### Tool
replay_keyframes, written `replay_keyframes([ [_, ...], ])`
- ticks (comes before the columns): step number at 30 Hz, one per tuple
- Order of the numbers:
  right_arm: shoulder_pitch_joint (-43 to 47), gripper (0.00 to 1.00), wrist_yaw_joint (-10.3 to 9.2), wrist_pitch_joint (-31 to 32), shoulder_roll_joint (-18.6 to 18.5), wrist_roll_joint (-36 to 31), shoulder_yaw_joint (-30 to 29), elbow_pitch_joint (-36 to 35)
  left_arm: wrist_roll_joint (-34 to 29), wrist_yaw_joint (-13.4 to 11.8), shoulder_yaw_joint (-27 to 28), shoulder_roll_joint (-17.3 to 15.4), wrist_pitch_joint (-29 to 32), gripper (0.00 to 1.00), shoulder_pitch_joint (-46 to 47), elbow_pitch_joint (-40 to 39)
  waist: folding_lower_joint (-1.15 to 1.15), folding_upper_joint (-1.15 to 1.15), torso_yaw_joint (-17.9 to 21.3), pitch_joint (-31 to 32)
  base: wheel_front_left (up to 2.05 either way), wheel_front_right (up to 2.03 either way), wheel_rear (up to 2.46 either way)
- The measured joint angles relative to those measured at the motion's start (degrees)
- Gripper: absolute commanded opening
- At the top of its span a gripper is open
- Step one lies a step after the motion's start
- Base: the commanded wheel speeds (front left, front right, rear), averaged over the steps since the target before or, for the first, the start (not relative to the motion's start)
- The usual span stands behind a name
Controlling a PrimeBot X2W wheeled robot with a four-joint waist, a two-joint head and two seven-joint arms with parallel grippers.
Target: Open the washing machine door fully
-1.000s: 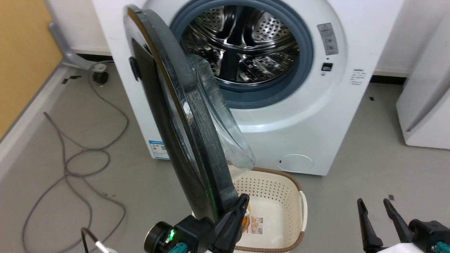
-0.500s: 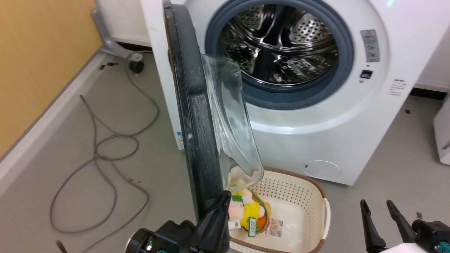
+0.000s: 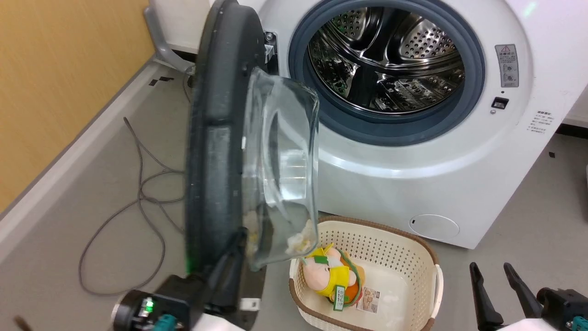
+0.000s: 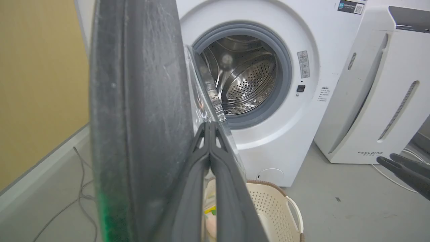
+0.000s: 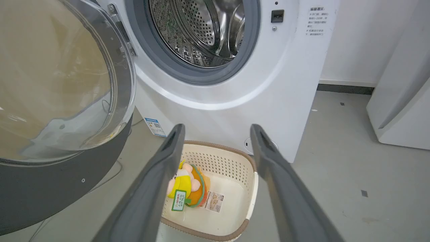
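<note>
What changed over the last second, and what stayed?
The washing machine door swung further open, away from the drum, with the shut left gripper at its lower edge; its matte back now faces the camera. The head camera also shifted. The right gripper stayed open; the washing machine and basket did not move.

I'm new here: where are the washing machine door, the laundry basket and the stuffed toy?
washing machine door (image 3: 216, 138), head view, on its matte black back.
laundry basket (image 3: 381, 246), head view, on its perforated back wall.
stuffed toy (image 3: 335, 278), head view, on its yellow middle.
</note>
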State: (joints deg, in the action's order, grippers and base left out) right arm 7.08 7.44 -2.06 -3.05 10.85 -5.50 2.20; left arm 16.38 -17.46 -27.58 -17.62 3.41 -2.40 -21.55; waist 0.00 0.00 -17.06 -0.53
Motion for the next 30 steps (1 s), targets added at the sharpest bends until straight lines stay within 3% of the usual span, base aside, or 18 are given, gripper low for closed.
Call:
replay_keyframes([
  [6,-0.01,1.00,0.00,-0.08,0.00,0.34,0.12,0.55,0.46,-2.05,5.15,-1.92,-1.08,0.00,0.01,0.31,0.00,0.00,-0.24,-0.16,0.00,0.00,0.00],
  [14,-0.08,1.00,0.00,-0.58,0.00,0.87,0.25,1.15,4.64,-2.49,14.01,-5.08,-4.69,0.00,0.52,5.37,0.00,0.00,-0.40,-0.37,0.00,0.00,0.00],
  [30,-0.31,1.00,0.00,-1.83,0.00,0.93,1.26,1.41,12.09,3.00,25.38,-8.14,-15.73,0.00,6.81,25.43,0.00,0.00,1.03,-1.13,0.00,0.00,0.00],
])
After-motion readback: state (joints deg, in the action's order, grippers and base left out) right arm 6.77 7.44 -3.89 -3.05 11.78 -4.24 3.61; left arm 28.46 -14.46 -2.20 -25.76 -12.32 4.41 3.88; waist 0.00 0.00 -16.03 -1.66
